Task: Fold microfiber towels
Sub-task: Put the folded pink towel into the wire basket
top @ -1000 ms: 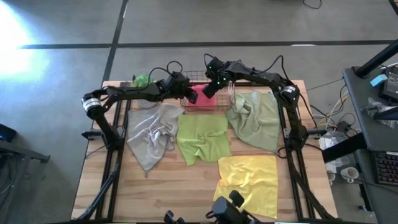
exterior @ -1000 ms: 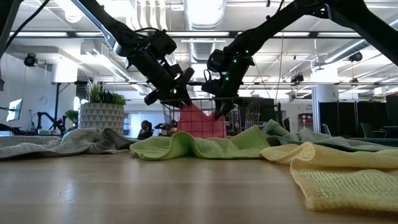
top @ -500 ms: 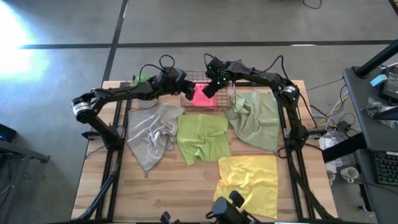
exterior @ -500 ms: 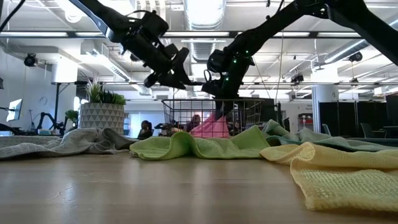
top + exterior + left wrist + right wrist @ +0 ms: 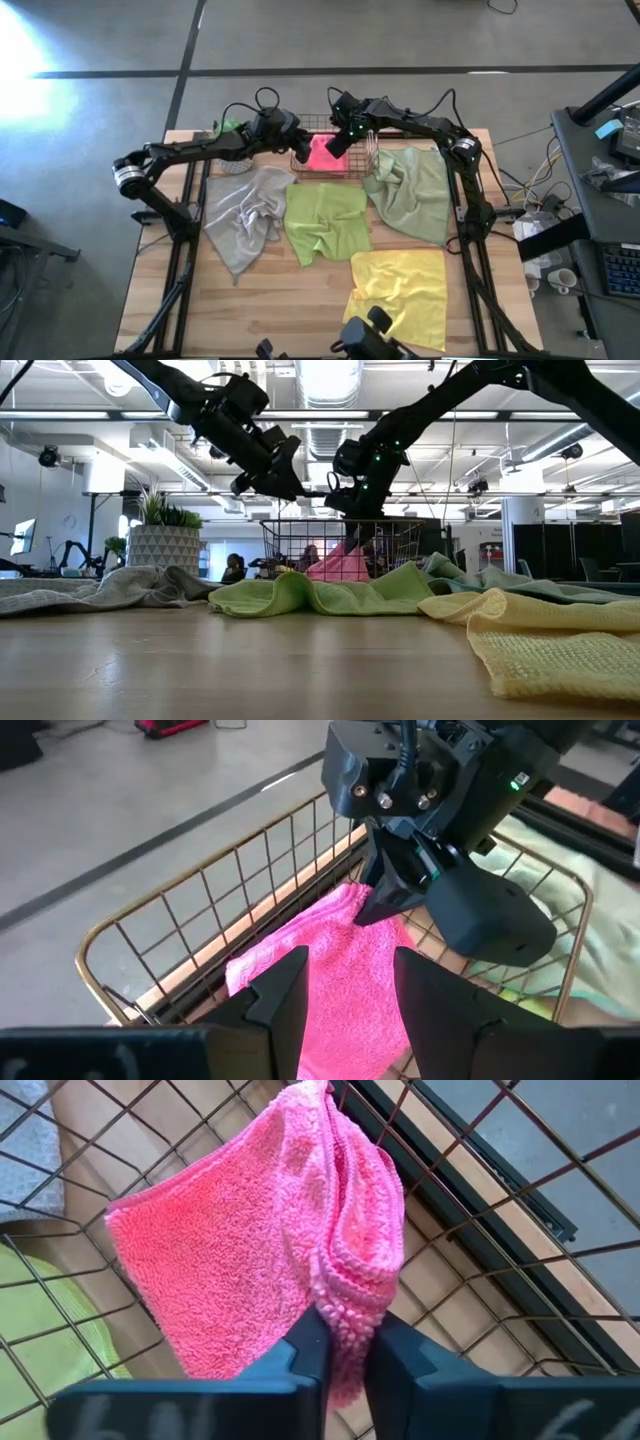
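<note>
Right tool [image 5: 335,1355] is over the copper wire basket [image 5: 300,125] at the far edge of the table [image 5: 250,300], pinched on a gathered edge of the hot pink towel [image 5: 250,1250]. The cloth drapes from that pinch into the basket, so I read this as lowering a folded towel in. The fingers [image 5: 305,1345] look only just parted around the cloth, contact not yet lost.

Left tool [image 5: 345,985] hangs well above the basket's left end, open and empty, pink cloth visible through its gap. Probably clear of the cloth to let it settle.

Remaining towels lie unfolded on the table: grey towel [image 5: 245,215], lime green towel [image 5: 325,220], pale sage towel [image 5: 415,190], yellow towel [image 5: 405,285].

Hard to judge: whether the pink towel's lower end touches the basket floor. In the low view the lime cloth hides the basket's base. A green object [image 5: 228,128] behind the left arm is mostly covered.
</note>
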Tool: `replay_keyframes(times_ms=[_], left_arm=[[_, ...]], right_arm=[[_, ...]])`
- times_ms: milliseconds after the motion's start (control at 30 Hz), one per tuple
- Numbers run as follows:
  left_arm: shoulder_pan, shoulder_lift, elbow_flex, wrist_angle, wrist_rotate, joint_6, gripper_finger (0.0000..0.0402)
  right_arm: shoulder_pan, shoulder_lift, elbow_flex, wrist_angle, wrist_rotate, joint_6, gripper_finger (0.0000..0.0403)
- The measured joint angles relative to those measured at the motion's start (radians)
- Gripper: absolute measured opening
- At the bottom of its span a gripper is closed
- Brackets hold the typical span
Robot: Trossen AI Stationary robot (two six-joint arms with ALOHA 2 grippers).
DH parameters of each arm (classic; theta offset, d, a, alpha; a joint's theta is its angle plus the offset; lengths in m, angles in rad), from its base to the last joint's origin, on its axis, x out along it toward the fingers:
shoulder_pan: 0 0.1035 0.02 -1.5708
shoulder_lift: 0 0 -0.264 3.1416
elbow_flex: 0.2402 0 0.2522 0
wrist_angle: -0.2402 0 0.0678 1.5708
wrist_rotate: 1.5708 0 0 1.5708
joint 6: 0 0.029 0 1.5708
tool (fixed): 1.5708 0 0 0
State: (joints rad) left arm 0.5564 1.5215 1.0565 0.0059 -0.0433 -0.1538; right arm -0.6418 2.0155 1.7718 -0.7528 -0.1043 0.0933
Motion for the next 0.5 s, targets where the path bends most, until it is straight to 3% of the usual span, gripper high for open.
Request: replay_keyframes(times_ms=[300, 500], left_arm=[[0.000, -0.024, 0.000, -0.028, -0.002, 0.137, 0.0132], [0.000, -0.053, 0.000, -0.078, -0.018, 0.145, 0.0132]], right_arm=[[-0.009, -0.008, 0.005, -0.002, 0.008, 0.000, 0.0070], [-0.019, -0.044, 0.022, -0.006, 0.010, -0.023, 0.0084]])
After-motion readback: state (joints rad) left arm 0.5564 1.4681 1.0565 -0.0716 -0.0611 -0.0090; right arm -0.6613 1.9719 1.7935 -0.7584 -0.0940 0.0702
